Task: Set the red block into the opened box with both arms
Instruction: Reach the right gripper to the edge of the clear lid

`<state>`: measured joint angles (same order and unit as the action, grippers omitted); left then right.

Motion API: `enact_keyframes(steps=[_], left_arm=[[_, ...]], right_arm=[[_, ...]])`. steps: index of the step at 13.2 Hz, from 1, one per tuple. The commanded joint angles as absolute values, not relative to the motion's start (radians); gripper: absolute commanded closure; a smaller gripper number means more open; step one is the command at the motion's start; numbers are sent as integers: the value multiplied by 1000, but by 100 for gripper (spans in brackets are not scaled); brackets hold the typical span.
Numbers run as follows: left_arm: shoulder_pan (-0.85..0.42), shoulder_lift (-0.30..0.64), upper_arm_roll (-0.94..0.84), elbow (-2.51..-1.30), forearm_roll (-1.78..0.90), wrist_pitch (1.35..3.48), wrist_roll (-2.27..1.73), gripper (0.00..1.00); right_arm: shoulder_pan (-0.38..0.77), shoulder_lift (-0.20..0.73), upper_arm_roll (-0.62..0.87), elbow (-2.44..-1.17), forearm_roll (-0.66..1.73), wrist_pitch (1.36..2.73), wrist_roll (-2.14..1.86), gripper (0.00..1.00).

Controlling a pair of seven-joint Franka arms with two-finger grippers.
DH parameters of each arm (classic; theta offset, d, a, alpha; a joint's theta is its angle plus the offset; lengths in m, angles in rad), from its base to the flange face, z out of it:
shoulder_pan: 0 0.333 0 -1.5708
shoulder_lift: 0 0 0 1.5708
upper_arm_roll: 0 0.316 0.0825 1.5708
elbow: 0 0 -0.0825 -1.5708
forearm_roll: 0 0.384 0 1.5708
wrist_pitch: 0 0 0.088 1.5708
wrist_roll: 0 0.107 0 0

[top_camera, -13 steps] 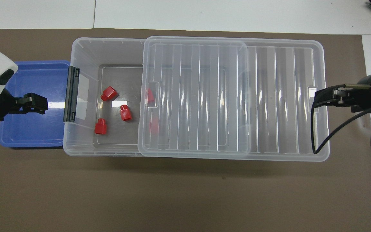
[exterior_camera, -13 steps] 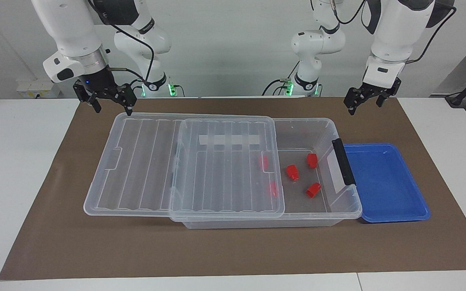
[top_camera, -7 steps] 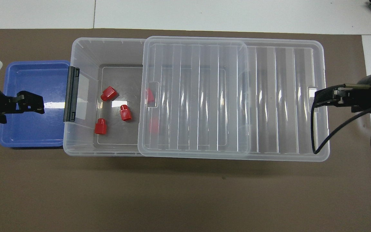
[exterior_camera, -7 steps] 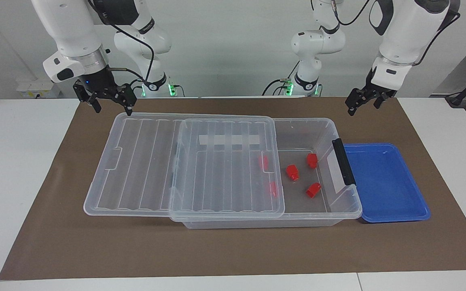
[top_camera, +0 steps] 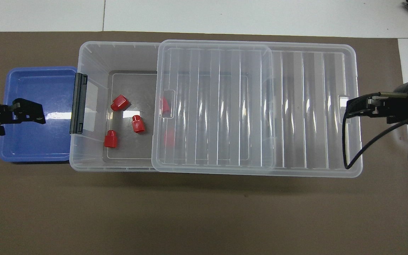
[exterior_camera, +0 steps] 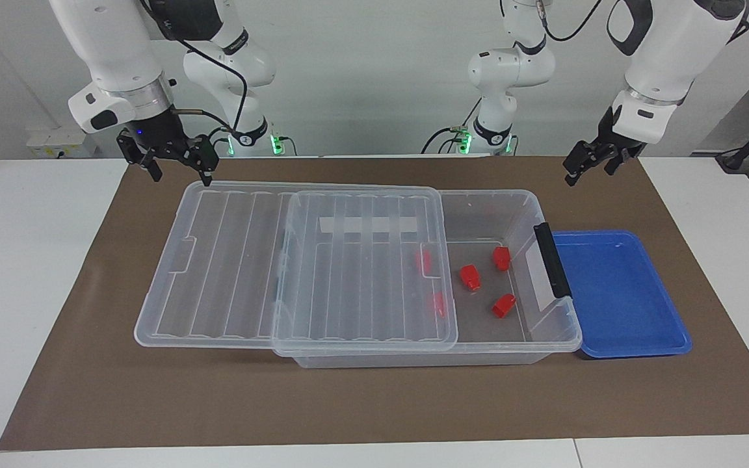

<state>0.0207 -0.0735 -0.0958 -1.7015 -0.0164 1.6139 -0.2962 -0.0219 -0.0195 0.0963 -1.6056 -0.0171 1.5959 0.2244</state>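
Note:
The box is a clear bin whose ribbed lid is slid toward the right arm's end, leaving the latch-handle end uncovered. Three red blocks lie on the uncovered floor. Two more red blocks show through the lid. My left gripper hangs open and empty over the blue tray. My right gripper stands open and empty above the lid's overhanging end.
A shallow blue tray sits against the box's latch end, toward the left arm's end of the table. Box and tray rest on a brown mat laid over the white table.
My left arm has kept its gripper almost still over the blue tray. The right arm, lid and blocks have not moved.

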Motion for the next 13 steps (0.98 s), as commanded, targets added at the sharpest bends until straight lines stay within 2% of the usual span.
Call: enact_keyframes(steps=[1, 2, 3, 5, 9, 13], left_arm=[[20, -86, -91, -1715, -31, 1631, -288, 0], [20, -86, -89, -1713, -31, 1628, -288, 0], [20, -86, -81, -1712, -31, 1626, -288, 0], [-12, -86, -42, -1710, -31, 1628, -288, 0], [-18, -86, -34, -1713, -31, 1629, -288, 0], [-18, -86, -34, -1715, -31, 1631, -291, 0]], right_arm=[[-49, -41, 101, -1637, -6, 1626, 236, 2], [-58, -40, 101, -1638, -3, 1635, 235, 14], [-66, -37, 101, -1638, -3, 1643, 233, 35], [-103, -38, 103, -1666, -2, 1675, 224, 100], [-169, -38, 101, -1775, -2, 1859, 158, 100], [-225, 11, 101, -1793, -2, 1953, 158, 100]])
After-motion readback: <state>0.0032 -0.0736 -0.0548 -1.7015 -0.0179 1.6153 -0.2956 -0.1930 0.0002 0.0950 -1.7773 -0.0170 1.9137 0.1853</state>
